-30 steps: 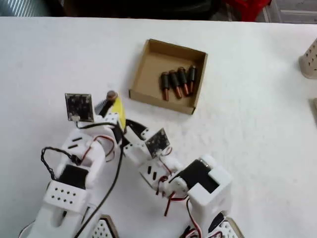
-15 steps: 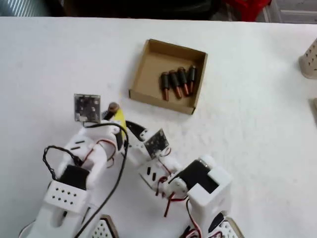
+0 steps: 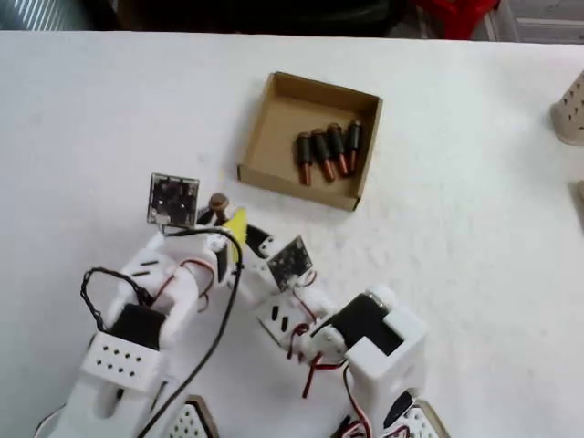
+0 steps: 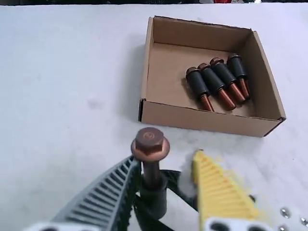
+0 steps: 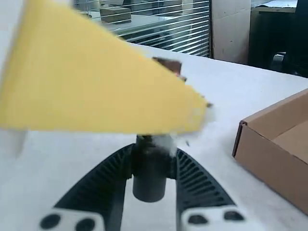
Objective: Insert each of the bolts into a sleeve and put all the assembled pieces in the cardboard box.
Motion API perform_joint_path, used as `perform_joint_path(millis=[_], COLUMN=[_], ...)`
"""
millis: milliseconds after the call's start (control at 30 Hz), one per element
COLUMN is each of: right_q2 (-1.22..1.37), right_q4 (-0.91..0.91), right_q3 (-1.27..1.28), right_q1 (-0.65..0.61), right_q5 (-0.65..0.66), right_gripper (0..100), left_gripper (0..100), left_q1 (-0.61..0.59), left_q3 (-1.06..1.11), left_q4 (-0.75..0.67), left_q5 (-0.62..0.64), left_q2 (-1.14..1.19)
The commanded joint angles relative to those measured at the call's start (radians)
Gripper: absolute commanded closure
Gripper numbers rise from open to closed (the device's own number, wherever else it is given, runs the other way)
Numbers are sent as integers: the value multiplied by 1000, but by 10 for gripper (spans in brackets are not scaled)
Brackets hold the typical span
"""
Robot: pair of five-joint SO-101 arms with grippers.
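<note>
Four assembled pieces (image 3: pixel 327 151) are recorded in the cardboard box (image 3: pixel 274 132); a fifth bolt (image 4: pixel 150 144) is seen upright in a sleeve (image 5: pixel 149 178) clamped by the right gripper (image 5: pixel 153 155) just beside the box, with the fingers of the left gripper (image 4: pixel 165 159) parted around it, and boxing is judged outstanding.

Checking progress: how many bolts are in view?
5. Four sleeved bolts lie in the cardboard box; the fifth bolt stands in a sleeve gripped by the right end effector. Arms could hide others.
</note>
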Motion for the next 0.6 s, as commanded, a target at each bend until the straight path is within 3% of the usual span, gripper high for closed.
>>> perform_joint_path(millis=[0, 167, 333, 433, 567], right_q2=[-4, -4, -4, -4, -12], right_q4=[1, 1, 1, 1, 1], right_q3=[-17, -17, -17, -17, -2], right_q1=[-2, -1, -1, 1, 1], right_q5=[-2, -2, -2, -3, -2], right_gripper=[981, 981, 981, 981, 981], left_gripper=[682, 675, 631, 600, 680], left_q1=[-56, -90, -90, -125, -234], left_q3=[-12, -28, -143, -173, -158], left_q4=[3, 28, 284, 365, 393], left_q5=[-3, -8, -3, 0, 72], left_q2=[-22, -28, -150, -282, -496])
